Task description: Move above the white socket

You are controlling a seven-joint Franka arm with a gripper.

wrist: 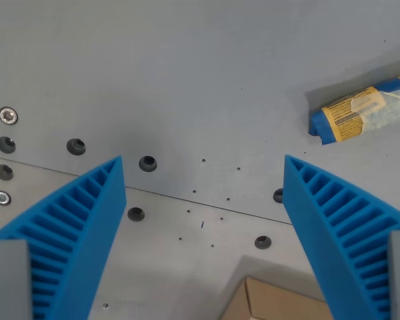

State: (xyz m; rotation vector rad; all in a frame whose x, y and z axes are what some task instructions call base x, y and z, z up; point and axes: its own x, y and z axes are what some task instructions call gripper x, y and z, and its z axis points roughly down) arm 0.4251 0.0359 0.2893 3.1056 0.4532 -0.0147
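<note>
Hovering end effector [203, 163] spread wide, empty, over grey table [187, 67].

Grey metal worktop [187, 73], matte, fills the view. A thin seam [207, 203] runs across it, slanting down toward the wrist view's right. Round dark holes [147, 163] sit on both sides of the seam; a few tiny pinholes [203, 161] scatter near the middle. Two bright screw heads [8, 115] at the wrist view's left edge, one above the other, dark holes between them. Upper right: a blue and yellow wrapped packet [363, 110] lies flat, tilted, partly cut by the frame. Bottom edge: corner of a brown cardboard box [267, 303].
</note>
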